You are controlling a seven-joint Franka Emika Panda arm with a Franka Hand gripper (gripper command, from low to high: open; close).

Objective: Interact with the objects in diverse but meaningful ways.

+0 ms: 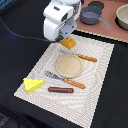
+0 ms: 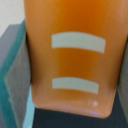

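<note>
Over on the exterior view's left, the yellow holed cheese wedge (image 1: 33,84) sits at the near corner of the pale woven placemat (image 1: 102,67), untouched as far as I can tell. Next along, the thin brown sausage (image 1: 60,90) lies flat by the mat's near edge, with an orange-handled toy fork (image 1: 65,80) just above it. Middle of the mat has a round tan plate (image 1: 68,64), nothing on it, and an orange-handled toy knife (image 1: 87,58) just beside it on the far side.

Above the plate, the white robot gripper (image 1: 66,41) has the orange ridged bread-like block (image 1: 68,43) pinched between its fingers and lifted off the mat; the wrist view is basically all orange block (image 2: 70,60) with two pale stripes, grey pads pressed on both sides. So I'd guess pickup is done, placing isn't, and the plate looks like the obvious target.

Further right, off the mat, a small dark grey long-handled pan (image 1: 90,17) sits on the brown board, then a beige bowl (image 1: 123,17) at the edge.

No writing or brands readable anywhere.
</note>
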